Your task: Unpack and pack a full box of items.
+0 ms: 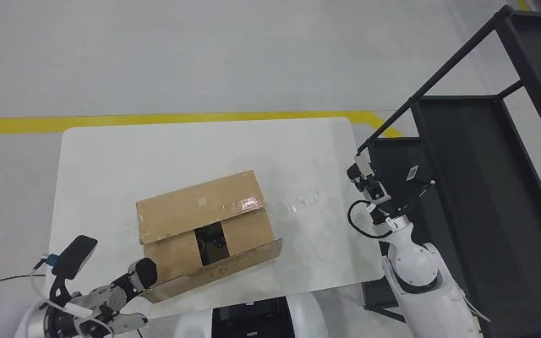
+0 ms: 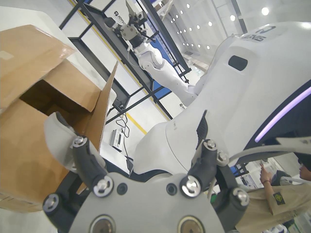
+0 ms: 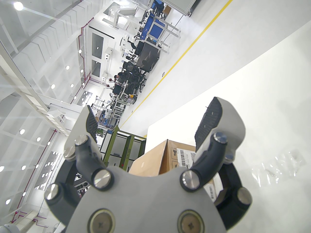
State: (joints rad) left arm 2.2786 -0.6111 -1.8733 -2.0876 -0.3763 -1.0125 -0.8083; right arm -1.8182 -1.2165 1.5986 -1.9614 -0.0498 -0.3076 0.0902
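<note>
A brown cardboard box (image 1: 203,221) sits in the middle of the white table (image 1: 101,160). Its top flaps are partly apart, and dark items (image 1: 211,242) show in the gap. My left gripper (image 1: 142,277) is at the box's near left corner. In the left wrist view, the left gripper (image 2: 128,115) is open wide. The raised front flap (image 2: 104,103) stands edge-on just inside one finger (image 2: 58,132). My right gripper (image 1: 363,173) hangs above the table's right edge, apart from the box (image 3: 155,158). In its own view the right gripper (image 3: 151,105) is open and holds nothing.
A crumpled piece of clear tape (image 1: 297,203) lies on the table to the right of the box. A black metal rack (image 1: 473,144) stands close beside the table's right side, behind the right arm. A yellow floor line (image 1: 169,122) runs past the far edge.
</note>
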